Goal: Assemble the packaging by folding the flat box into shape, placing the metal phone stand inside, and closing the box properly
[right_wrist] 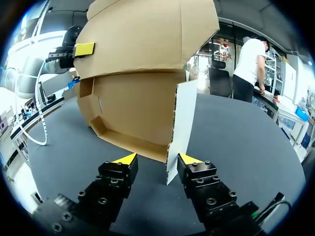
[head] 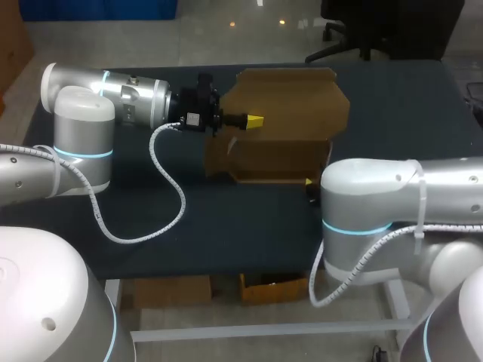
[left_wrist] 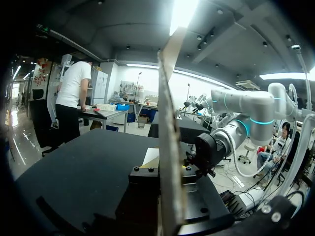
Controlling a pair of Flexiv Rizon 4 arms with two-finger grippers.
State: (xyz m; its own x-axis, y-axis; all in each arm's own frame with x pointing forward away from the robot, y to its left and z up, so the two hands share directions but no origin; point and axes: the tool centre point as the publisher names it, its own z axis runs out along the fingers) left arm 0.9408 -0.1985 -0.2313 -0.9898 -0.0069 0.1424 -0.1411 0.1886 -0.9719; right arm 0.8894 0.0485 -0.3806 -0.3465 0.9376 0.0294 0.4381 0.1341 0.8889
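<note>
Box (head: 287, 113) lid edge clamped in left claw (head: 255, 121); right claw (right_wrist: 157, 160) agape.

Left arm (head: 83, 132), right arm (head: 377, 192): white, cyan-ringed; coiled white cables (head: 183, 202); right hand (right_wrist: 156, 160) black (yellow tips).

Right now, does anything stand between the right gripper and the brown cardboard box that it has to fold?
Nothing visible does. The right gripper is open at the brown cardboard box, whose pale upright side flap stands between its fingers. Under them lies only the dark table.
</note>
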